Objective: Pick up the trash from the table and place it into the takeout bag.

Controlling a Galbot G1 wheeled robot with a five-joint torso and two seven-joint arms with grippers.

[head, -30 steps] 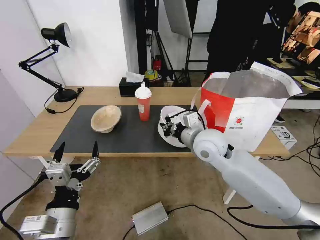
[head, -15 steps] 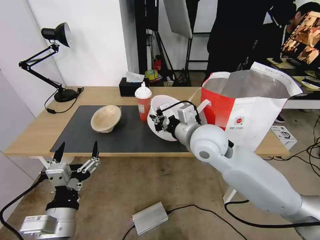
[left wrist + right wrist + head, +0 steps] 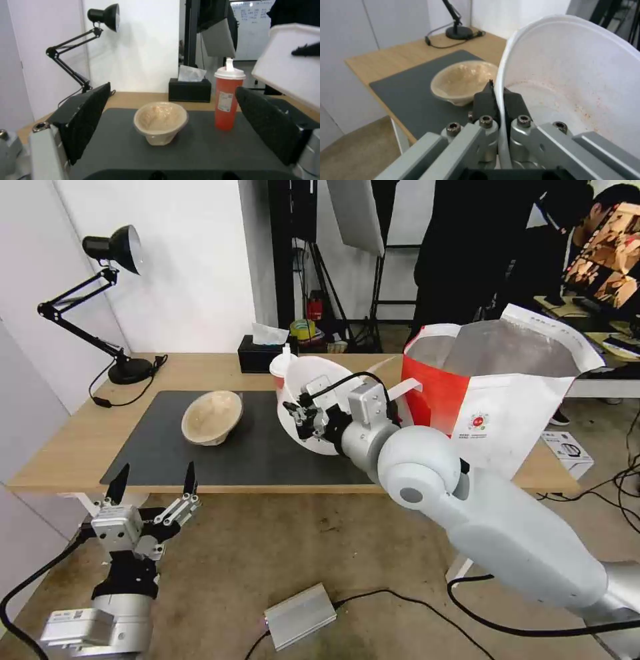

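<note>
I had the right gripper [image 3: 297, 419] clamped on the rim of the white bowl [image 3: 301, 380], tilted in the air above the dark mat [image 3: 260, 453] of the table [image 3: 60, 447]. The takeout bag [image 3: 507, 407] stood just beyond it, the red cup [image 3: 228, 97] and pulp bowl [image 3: 212, 417] nearby. My left gripper [image 3: 155, 487] hung spread wide in front of the table edge, over the concrete floor [image 3: 267, 553].

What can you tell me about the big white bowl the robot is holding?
The white round bowl looks like thin smooth plastic, wide and deep, with orange-red specks and smears inside. It is lifted off the table and tipped on its side. The right hand pinches its rim, one finger inside and one outside. Nothing else touches it.
</note>
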